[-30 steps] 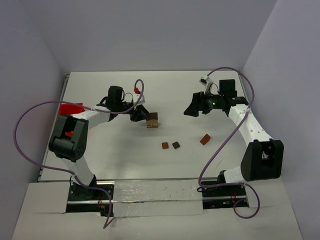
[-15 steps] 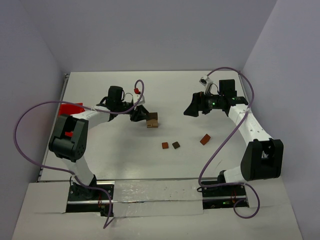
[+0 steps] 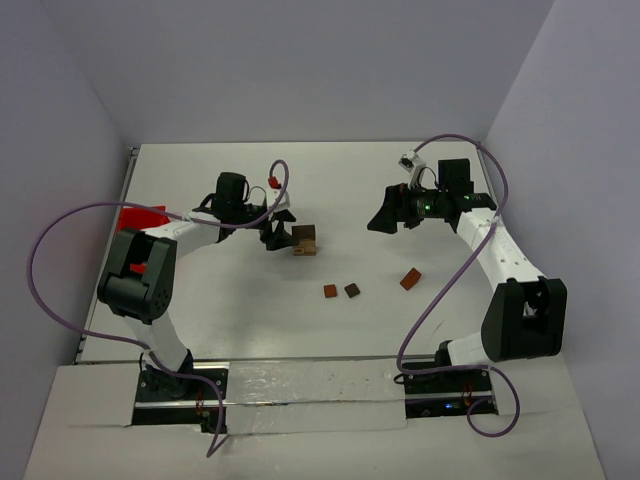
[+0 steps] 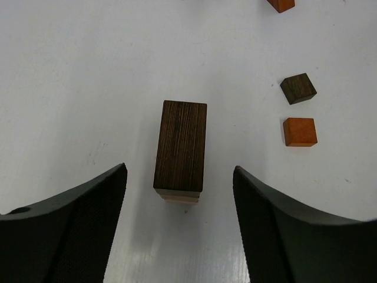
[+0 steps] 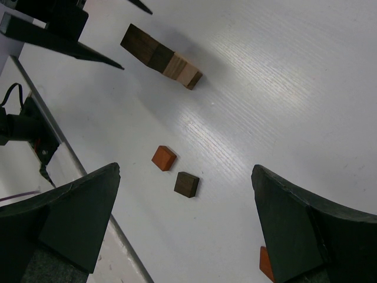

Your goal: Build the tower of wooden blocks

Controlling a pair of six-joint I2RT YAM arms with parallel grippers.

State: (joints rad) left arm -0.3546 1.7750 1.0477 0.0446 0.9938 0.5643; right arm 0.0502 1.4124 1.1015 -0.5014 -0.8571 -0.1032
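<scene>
The left hand (image 3: 279, 232) reaches low over the white tabletop (image 3: 230, 310), fingers spread either side of the short dark-over-tan wood block tower (image 4: 181, 144), not touching it. The right hand (image 3: 384, 219) hovers wide open, empty. A red plastic bin (image 3: 140, 216) is half hidden behind the left arm. A reddish-brown wooden cube (image 3: 330, 290) and a dark brown wooden cube (image 3: 352, 290) lie near the tower.

2 white arms (image 3: 492, 250), black joints (image 3: 140, 272), looping purple cables (image 3: 33, 262)

Left gripper (image 3: 275, 233) straddles the block tower (image 4: 180, 147) with a gap on each side, neither finger touching. Ahead and to its right, a dark cube (image 4: 298, 88) and an orange cube (image 4: 300, 131) sit on the table (image 4: 88, 71).
</scene>
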